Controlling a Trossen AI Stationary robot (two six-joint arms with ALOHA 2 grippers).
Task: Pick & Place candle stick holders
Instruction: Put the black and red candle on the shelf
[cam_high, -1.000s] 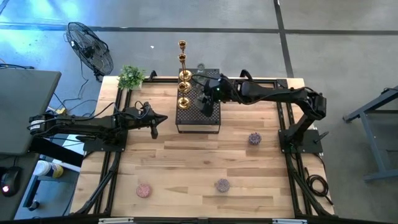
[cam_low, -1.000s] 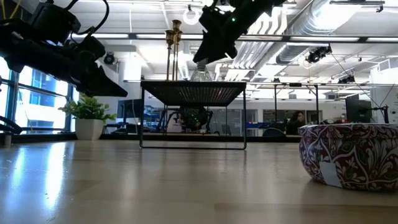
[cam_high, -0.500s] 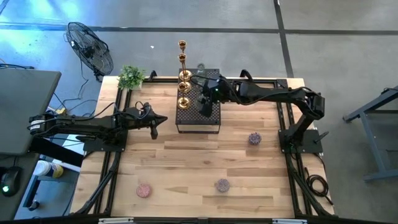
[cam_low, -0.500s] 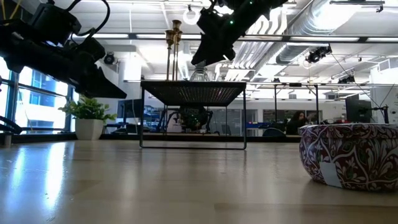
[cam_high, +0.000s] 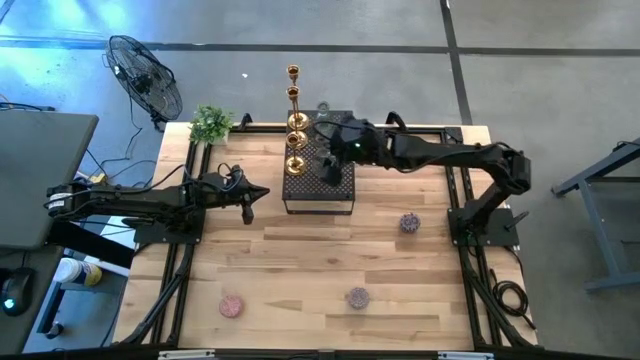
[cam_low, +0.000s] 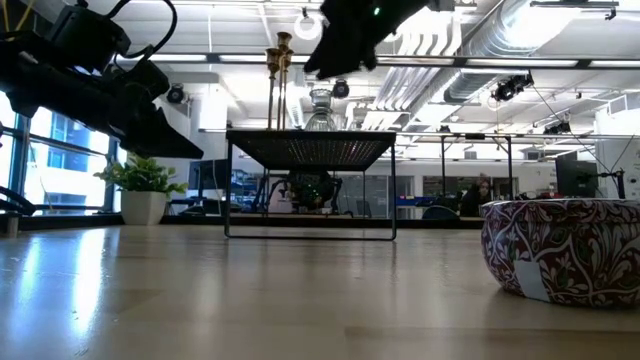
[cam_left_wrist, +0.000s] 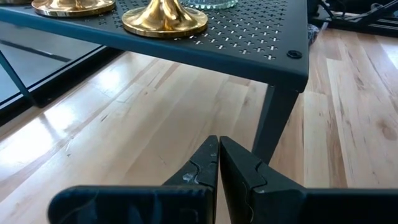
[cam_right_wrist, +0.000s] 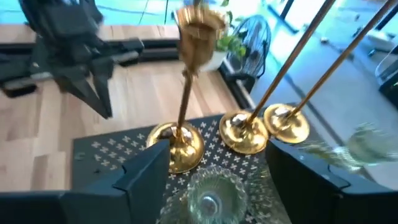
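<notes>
Three tall gold candlesticks (cam_high: 294, 140) stand by their round bases (cam_right_wrist: 241, 133) on the black perforated stand (cam_high: 320, 195). A clear glass cup (cam_right_wrist: 208, 194) stands beside them on the stand and also shows in the low view (cam_low: 320, 110). My right gripper (cam_right_wrist: 217, 155) is open above this cup, clear of it (cam_low: 340, 40). Three squat patterned cups rest on the wooden table: one at the right (cam_high: 409, 222), one near the front middle (cam_high: 357, 297), one at the front left (cam_high: 232, 306). My left gripper (cam_left_wrist: 218, 148) (cam_high: 248, 208) is shut and empty, left of the stand.
A small green potted plant (cam_high: 211, 122) stands at the table's far left corner. A fan (cam_high: 145, 75) stands on the floor beyond it. The stand has thin legs (cam_left_wrist: 267, 121) with open room under it. One patterned cup (cam_low: 560, 250) fills the low view's right.
My right gripper has gone up from the clear glass cup, which stays standing on the black stand.
</notes>
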